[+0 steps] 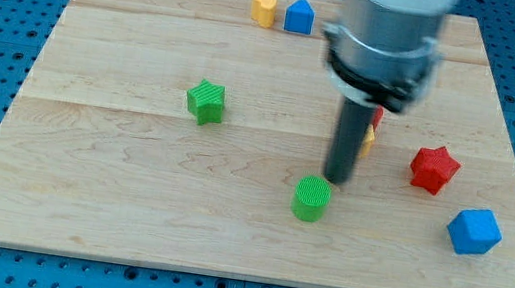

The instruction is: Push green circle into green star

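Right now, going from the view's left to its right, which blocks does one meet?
green star → yellow block → blue block at the top → green circle → red star → blue cube. Blocks behind the rod are left out.

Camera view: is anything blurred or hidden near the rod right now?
Camera view: the arm's grey housing is motion-blurred at the top; my tip is sharper, just up-right of the green circle; the rod partly hides a red block and a yellow block; lighting is even, no glare.

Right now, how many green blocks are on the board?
2. The green star sits left of centre; the green circle lies lower, near the middle, just below-left of my tip. The rod hides parts of other blocks, so more could be concealed.
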Controlling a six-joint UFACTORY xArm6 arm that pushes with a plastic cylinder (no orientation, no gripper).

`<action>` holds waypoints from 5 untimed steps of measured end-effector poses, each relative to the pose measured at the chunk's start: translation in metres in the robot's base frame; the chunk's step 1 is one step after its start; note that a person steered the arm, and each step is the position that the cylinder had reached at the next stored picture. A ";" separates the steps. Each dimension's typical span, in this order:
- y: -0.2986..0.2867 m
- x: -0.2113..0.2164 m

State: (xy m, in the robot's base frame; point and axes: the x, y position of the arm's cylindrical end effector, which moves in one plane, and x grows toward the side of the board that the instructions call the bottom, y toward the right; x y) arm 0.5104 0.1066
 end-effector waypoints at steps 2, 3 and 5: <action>-0.076 0.053; -0.089 0.006; -0.155 -0.068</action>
